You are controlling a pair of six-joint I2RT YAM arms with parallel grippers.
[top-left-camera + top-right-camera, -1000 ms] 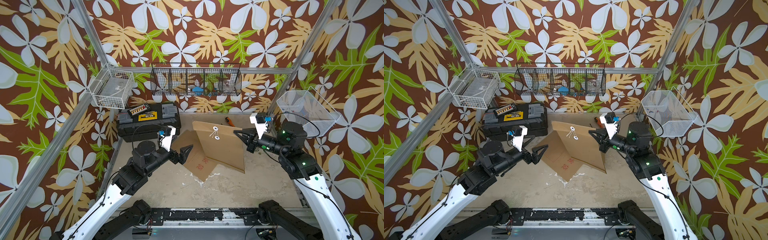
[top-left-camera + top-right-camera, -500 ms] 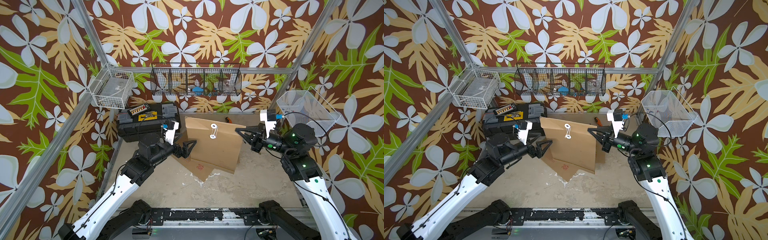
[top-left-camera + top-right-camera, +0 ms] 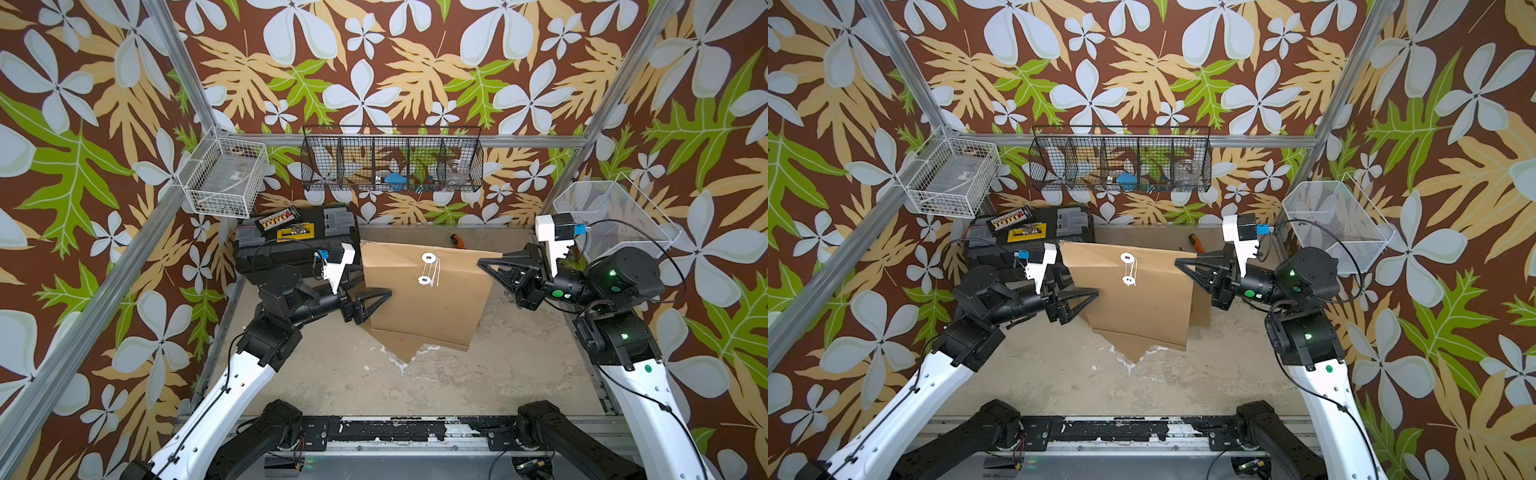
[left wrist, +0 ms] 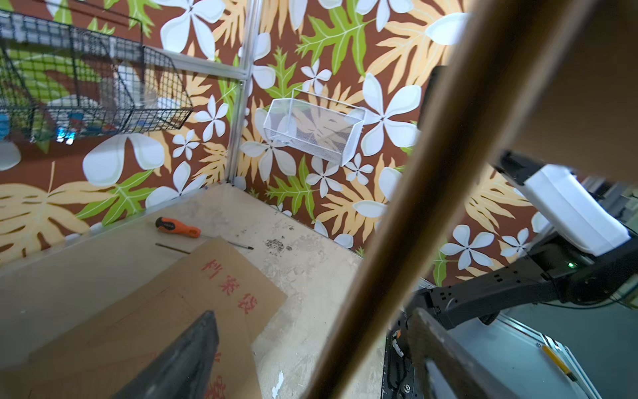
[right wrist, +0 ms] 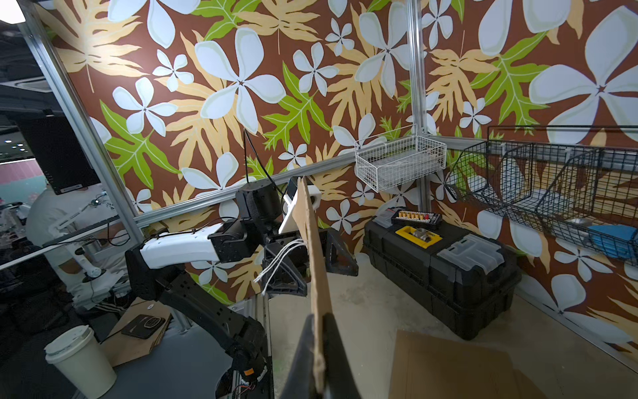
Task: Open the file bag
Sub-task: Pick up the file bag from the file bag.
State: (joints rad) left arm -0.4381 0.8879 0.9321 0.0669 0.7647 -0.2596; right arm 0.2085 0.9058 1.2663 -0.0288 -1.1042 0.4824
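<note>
Your file bag (image 3: 428, 299) hangs in the centre of both top views, raised over the worktop (image 3: 332, 382) with its face turned toward the camera. The right gripper (image 3: 481, 262) has its jaws pinched tight on the bag's right edge; in the right wrist view that edge runs up from between them. The left gripper (image 3: 384, 296) sits at the bag's left edge with its jaws spread wide. The left wrist view shows the edge passing between them, but you cannot tell whether either one touches the paper.

In the top views the bag hides the left gripper's far jaw and most of a second bag (image 4: 193, 304) lying flat beneath. You cannot tell whether the raised bag's lower edge rests on it.

Two white discs (image 3: 428, 258) carry a string (image 5: 276, 262) with loose strands. Red characters on the flat bag look like 档案袋. The toolbox (image 3: 291, 241) labels are too small to read.
</note>
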